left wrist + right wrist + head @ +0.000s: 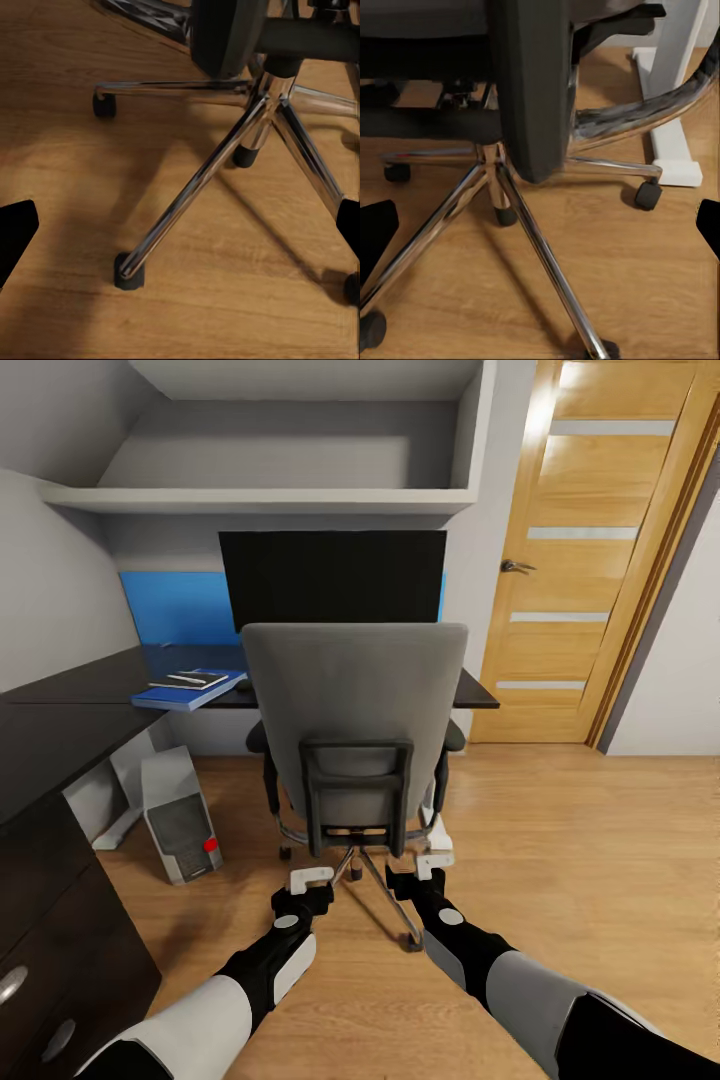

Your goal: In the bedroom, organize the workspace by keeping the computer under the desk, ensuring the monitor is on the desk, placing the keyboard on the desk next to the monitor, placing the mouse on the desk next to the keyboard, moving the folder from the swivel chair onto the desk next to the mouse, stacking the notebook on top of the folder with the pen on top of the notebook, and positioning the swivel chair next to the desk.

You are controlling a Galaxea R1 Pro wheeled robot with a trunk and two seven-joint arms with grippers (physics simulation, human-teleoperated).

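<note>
The grey swivel chair (355,700) stands with its tall back toward me, close against the black desk (60,730). Behind it the monitor (332,575) rises on the desk. The blue folder (165,698) lies on the desk to the left, with the black notebook (190,680) on top; the pen is too small to make out. The computer (180,815) stands on the floor under the desk. The chair hides the keyboard. My left gripper (311,882) (180,229) and right gripper (418,868) (540,229) are open, low behind the chair's chrome base (195,187) (510,202).
A black drawer unit (50,960) with silver knobs sits at the near left. A wooden door (585,560) is at the back right, with open wood floor (580,840) in front of it. A white desk leg (671,112) stands beside the chair's casters.
</note>
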